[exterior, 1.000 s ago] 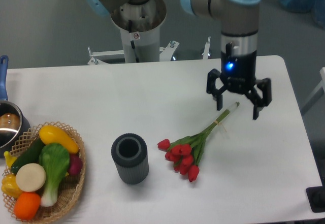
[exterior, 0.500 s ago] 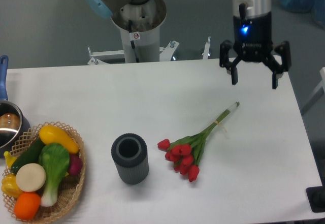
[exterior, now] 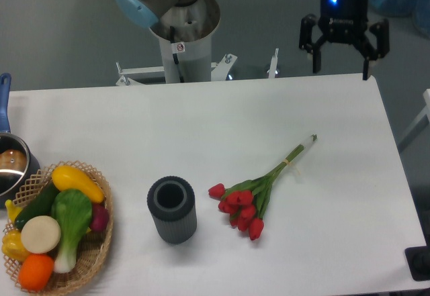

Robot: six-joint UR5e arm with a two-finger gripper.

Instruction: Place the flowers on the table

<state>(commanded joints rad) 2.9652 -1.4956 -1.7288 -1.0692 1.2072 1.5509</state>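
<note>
We counted one bunch of flowers [exterior: 250,199], lying flat on the white table [exterior: 201,128] right of centre, its red tulip buds clustered at the lower left and its thin green stems, tied together, running up and right to pale ends. We made out about nine buds, though several overlapped. Just left of the bunch stood one dark grey ribbed cylinder [exterior: 172,211], upright, with an open top. At the left edge sat one round woven wicker basket [exterior: 99,239] holding smooth toy produce: yellow pieces, one dark green one, one green-and-white leafy one, one pale disc, one orange one and a purple one partly hidden. One metal pot [exterior: 11,166] with a blue handle showed at the far left, cut off by the frame. The single gripper [exterior: 343,60] hung above the table's far edge, well apart from the flowers, pointing down at a slant, its two black fingers spread wide and holding nothing.
</note>
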